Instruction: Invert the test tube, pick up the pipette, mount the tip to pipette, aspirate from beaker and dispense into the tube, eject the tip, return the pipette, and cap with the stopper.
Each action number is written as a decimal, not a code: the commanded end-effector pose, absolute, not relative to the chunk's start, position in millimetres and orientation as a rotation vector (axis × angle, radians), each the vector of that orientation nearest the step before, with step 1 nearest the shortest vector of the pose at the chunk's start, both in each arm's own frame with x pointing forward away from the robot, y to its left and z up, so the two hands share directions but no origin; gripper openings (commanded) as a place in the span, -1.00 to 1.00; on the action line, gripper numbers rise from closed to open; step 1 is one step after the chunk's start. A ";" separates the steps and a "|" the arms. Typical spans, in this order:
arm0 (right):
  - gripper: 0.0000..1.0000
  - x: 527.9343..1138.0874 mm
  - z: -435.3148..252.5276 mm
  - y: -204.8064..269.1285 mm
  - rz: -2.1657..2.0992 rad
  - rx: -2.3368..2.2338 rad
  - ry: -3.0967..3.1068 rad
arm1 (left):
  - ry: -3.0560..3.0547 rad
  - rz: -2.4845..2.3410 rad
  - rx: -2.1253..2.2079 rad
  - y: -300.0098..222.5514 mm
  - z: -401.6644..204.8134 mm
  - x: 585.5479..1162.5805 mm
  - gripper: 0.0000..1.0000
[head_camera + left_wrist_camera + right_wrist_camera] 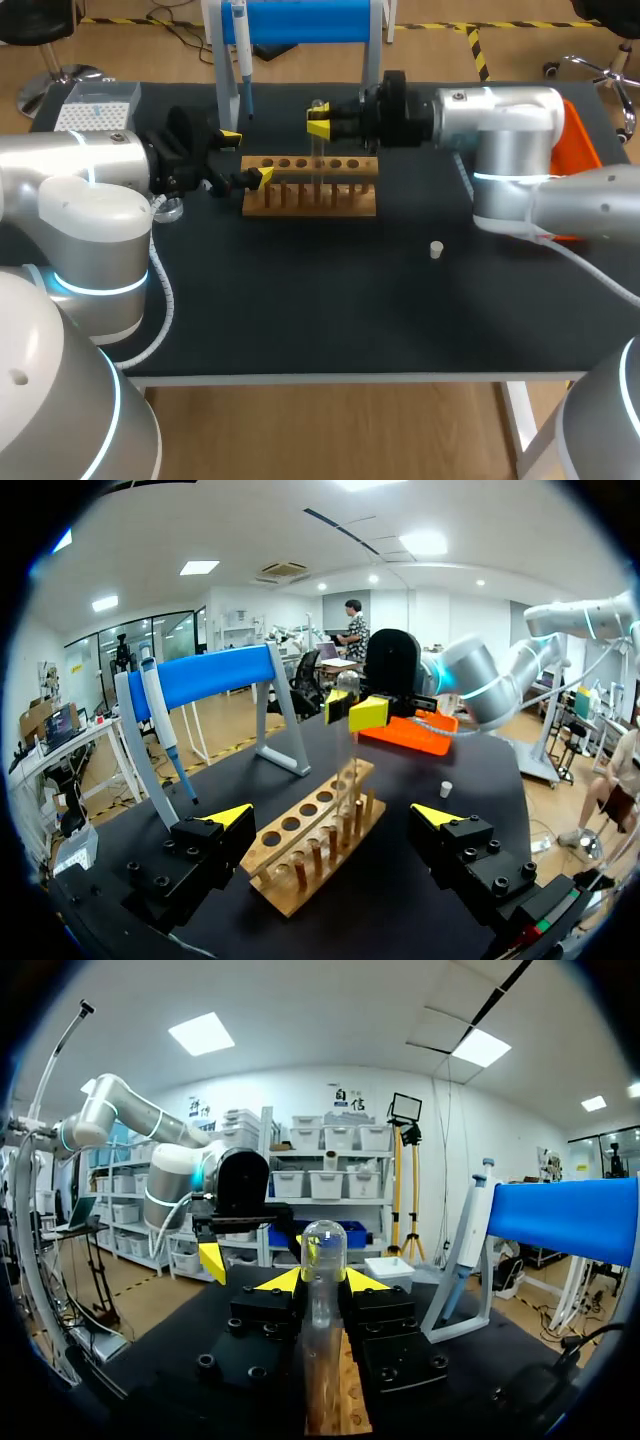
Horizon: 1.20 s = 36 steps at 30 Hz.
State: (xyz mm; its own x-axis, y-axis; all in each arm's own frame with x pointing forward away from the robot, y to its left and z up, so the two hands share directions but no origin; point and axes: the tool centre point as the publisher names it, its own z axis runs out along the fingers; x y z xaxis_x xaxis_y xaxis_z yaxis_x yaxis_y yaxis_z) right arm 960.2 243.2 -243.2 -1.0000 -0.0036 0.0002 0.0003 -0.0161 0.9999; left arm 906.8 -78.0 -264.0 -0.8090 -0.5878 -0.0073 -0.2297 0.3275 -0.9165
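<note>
Two grippers meet at a wooden rack from opposite sides. The right gripper is clamped on the tube, its fingers pressing from both sides just below the tube's top. The tube stands among the rack's pegs, long axis vertical, with its rounded closed end pointing up, so its mouth presumably faces down. The left gripper sits at the rack's left end, fingers spread wide and empty, with the tube well ahead of it. Turning the tube mouth-up likely falls to the right arm: lift straight up first, then rotate.
</note>
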 end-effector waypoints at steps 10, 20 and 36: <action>-1.00 956.5 -223.8 239.7 -2.242 -0.045 -2.218 | 2.261 -1.477 -0.726 -77.7 -264.5 907.3 1.00; -1.00 954.0 -215.8 241.4 -2.250 -0.051 -2.213 | 2.261 -1.477 -0.726 -77.7 -264.5 907.3 1.00; -1.00 934.0 -164.0 226.2 -2.209 -0.043 -2.267 | 2.261 -1.477 -0.726 -77.7 -264.5 907.3 1.00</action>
State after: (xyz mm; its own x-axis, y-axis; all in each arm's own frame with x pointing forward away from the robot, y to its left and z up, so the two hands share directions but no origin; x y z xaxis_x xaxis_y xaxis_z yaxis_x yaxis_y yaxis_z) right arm 944.5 238.0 -176.5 -0.9995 0.0301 0.0003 0.0003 -0.0009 1.0000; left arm 906.9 -77.9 -264.0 -0.8092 -0.5875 -0.0071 -0.2296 0.3274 -0.9166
